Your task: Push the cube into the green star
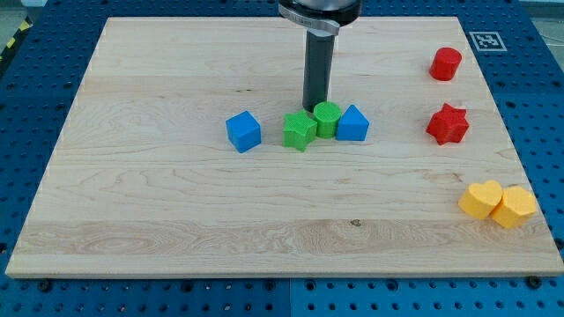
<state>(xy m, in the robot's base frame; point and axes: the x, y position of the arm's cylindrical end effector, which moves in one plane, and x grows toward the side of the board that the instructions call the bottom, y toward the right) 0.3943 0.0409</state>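
A blue cube (243, 131) sits on the wooden board, left of centre. A green star (300, 130) lies a short gap to its right, not touching it. A green round block (327, 119) touches the star's upper right, and a second blue block (352, 123) touches that one on the right. My tip (315, 107) stands just above the green star and the green round block, at their top edge, well to the right of the cube.
A red round block (446, 63) is at the upper right and a red star (448, 124) below it. Two yellow blocks (481, 200) (515, 207) sit together near the board's right edge (529, 141).
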